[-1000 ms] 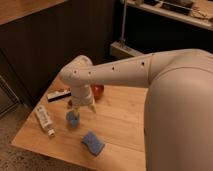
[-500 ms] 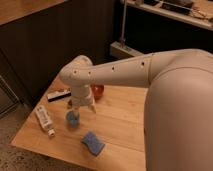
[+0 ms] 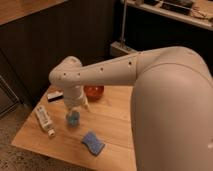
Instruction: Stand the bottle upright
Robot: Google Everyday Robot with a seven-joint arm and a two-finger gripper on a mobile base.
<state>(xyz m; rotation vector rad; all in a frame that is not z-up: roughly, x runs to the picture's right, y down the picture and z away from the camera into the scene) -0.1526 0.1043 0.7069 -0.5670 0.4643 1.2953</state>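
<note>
We see the bottle (image 3: 44,120) lying on its side near the left edge of the wooden surface (image 3: 117,125), its small white cap pointing toward the near edge and its faint label facing up. The gripper (image 3: 75,106) hangs at the end of the big white arm (image 3: 105,72), which reaches in from the right across the surface. The gripper sits just above a small blue cup (image 3: 73,119), to the right of the bottle and apart from it. We take the jaws to be spread wide, with nothing held between them. Behind the gripper, toward the dark wall, we see a red bowl (image 3: 94,91), and to its left, at the far left corner of the surface, a flat black-and-white bar (image 3: 55,95). A blue sponge (image 3: 93,143) lies nearer the front edge, to the right of the cup and well apart from the bottle. The bottle touches none of these things
</note>
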